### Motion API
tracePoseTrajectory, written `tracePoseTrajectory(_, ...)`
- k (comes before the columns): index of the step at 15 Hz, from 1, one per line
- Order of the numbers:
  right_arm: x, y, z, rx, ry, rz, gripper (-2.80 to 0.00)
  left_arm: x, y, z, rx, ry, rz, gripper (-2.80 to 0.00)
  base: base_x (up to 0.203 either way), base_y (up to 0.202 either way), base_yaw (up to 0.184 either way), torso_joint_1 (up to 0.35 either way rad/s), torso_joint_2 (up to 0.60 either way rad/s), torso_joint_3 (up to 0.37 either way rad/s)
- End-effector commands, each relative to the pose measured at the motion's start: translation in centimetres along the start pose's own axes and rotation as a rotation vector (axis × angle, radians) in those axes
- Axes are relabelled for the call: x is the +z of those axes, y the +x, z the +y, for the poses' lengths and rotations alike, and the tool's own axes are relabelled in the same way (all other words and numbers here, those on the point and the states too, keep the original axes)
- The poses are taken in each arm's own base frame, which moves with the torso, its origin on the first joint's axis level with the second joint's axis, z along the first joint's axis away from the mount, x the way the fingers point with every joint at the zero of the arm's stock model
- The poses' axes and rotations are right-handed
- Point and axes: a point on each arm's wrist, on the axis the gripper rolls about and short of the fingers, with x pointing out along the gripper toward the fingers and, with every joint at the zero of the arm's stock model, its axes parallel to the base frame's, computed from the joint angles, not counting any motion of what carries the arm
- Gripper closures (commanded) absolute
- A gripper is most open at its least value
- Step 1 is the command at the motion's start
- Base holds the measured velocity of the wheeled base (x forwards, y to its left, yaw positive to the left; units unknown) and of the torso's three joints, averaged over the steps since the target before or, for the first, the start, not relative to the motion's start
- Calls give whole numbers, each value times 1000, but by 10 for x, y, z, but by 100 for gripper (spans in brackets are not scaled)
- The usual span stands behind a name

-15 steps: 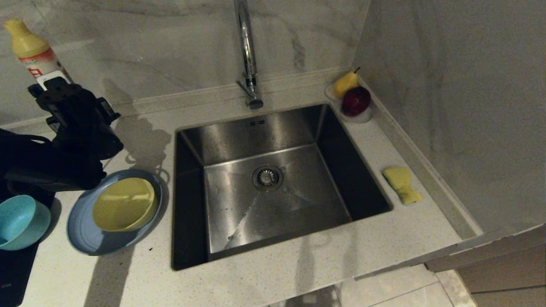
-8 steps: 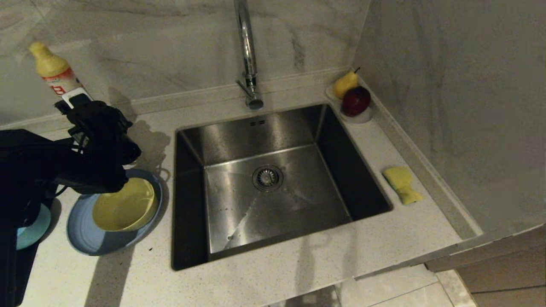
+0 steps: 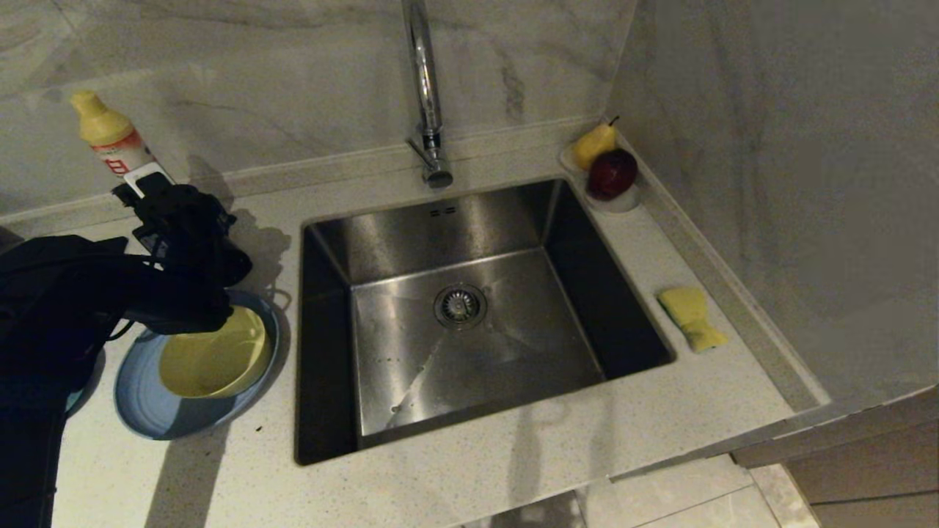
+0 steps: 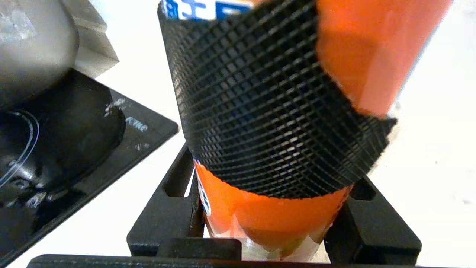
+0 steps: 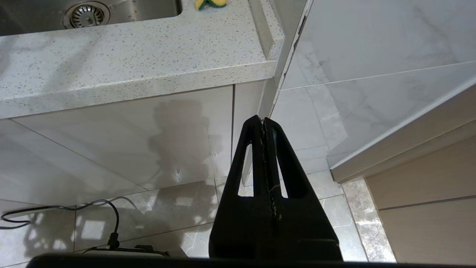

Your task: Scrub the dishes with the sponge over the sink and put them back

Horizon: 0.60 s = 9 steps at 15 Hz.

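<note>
Marble-backed counter: at left of frame, left gripper clamps the detergent bottle, probably to dose the yellow bowl; right gripper hangs closed, empty.

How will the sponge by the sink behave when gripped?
The sponge looks soft and pinched at one end, so it likely squashes and flops. Small and foam-like, probably light. It lies flat on the counter, so it shouldn't roll.
</note>
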Motion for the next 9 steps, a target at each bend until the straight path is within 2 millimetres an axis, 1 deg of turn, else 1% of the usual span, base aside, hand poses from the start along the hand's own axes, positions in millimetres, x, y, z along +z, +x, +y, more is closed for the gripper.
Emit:
tracePoseTrajectory(1, 0, 0, 0, 1, 0, -2, 0, 1, 6, 2, 14, -11, -17, 0, 0, 0, 0, 0, 0, 0)
tracePoseTrajectory(4, 0, 0, 0, 1, 0, -2, 0, -11, 10, 5, 24, -2, -8, 0, 0, 0, 0, 0, 0, 0)
tracePoseTrajectory(9, 0, 0, 0, 1, 0, -2, 0, -20, 16, 1, 27, -9, -15, 0, 0, 0, 0, 0, 0, 0)
